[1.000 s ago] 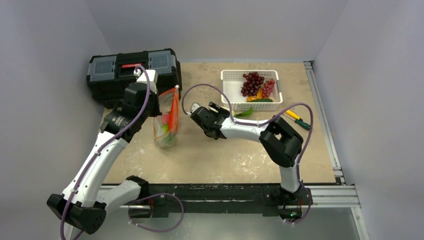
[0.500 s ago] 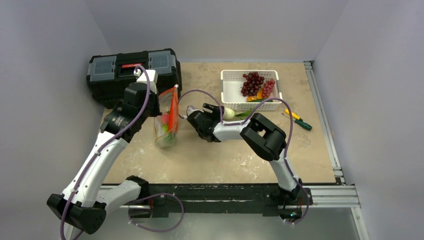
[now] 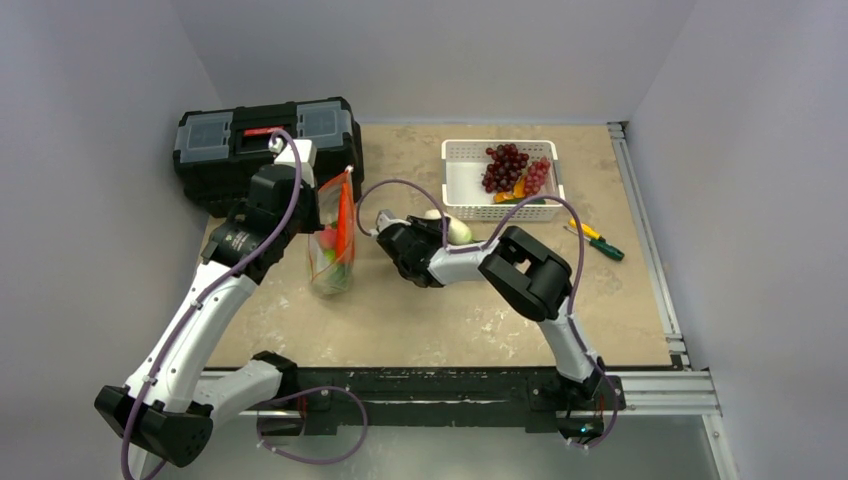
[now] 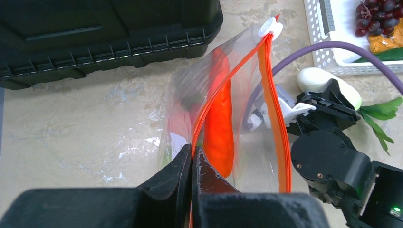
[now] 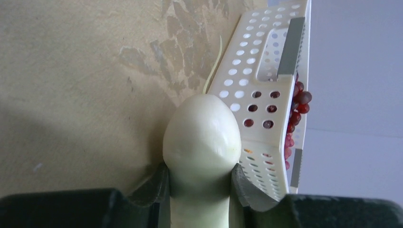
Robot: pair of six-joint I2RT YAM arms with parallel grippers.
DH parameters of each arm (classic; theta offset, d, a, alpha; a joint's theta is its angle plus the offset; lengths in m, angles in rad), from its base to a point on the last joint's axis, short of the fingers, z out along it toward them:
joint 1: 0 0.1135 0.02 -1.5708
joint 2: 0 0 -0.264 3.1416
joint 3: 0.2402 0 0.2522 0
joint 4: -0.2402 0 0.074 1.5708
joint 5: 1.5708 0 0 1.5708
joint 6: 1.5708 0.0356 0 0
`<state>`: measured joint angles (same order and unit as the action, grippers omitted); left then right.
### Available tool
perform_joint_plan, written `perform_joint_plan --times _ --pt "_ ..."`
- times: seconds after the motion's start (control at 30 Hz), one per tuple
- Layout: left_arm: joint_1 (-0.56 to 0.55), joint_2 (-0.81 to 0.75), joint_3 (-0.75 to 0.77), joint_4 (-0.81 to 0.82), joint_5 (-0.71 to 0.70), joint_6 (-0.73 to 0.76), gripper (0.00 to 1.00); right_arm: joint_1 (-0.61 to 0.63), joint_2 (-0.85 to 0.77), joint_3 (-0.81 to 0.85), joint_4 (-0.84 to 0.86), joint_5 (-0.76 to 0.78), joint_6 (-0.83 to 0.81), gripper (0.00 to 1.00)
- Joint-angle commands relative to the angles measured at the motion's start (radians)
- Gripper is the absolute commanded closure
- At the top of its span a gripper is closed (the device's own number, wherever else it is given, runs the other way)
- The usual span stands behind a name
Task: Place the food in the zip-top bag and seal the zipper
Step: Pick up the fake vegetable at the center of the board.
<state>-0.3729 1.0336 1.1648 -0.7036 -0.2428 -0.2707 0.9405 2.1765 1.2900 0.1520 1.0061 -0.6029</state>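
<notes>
Gripping the bulb [image 5: 202,133] with its long axis lying crosswise to the jaws, the right claw [image 5: 199,175] was stationed just right of the bag [image 3: 335,250], whose mouth was held open by the left claw [image 4: 192,159], pressed onto one lip of the zipper [image 4: 223,90].

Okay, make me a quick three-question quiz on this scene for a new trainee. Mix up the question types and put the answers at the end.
1. True or false: the right gripper is empty.
2. What is the left gripper pinching? A) the white basket's rim B) the orange-red zipper of the zip-top bag C) a screwdriver
3. Fill in the blank: the long orange item already inside the bag is the ____.

Key:
1. False. It is shut on the white bulb.
2. B
3. carrot
</notes>
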Motion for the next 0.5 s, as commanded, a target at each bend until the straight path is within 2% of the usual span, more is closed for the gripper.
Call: perform_joint_plan --times 0.0,0.1,0.2,0.37,0.47 --pt "0.01 -0.002 0.019 0.033 -0.013 -0.005 1.0 0.004 -0.127 -0.071 -0.032 -0.016 0.13 0.93" --pt "0.009 -0.001 0.019 0.035 -0.012 -0.005 1.0 -0.001 -0.239 -0.129 -0.043 -0.098 0.225 0.99" --pt "0.009 0.001 0.019 0.035 -0.009 -0.005 1.0 -0.011 -0.366 -0.167 -0.069 -0.245 0.342 1.0" --pt "0.009 0.0 0.019 0.033 -0.012 -0.005 1.0 -0.035 -0.608 -0.207 -0.075 -0.581 0.582 1.0" --pt "0.009 -0.001 0.019 0.032 -0.012 -0.005 1.0 -0.037 -0.761 -0.253 0.041 -0.836 0.738 1.0"
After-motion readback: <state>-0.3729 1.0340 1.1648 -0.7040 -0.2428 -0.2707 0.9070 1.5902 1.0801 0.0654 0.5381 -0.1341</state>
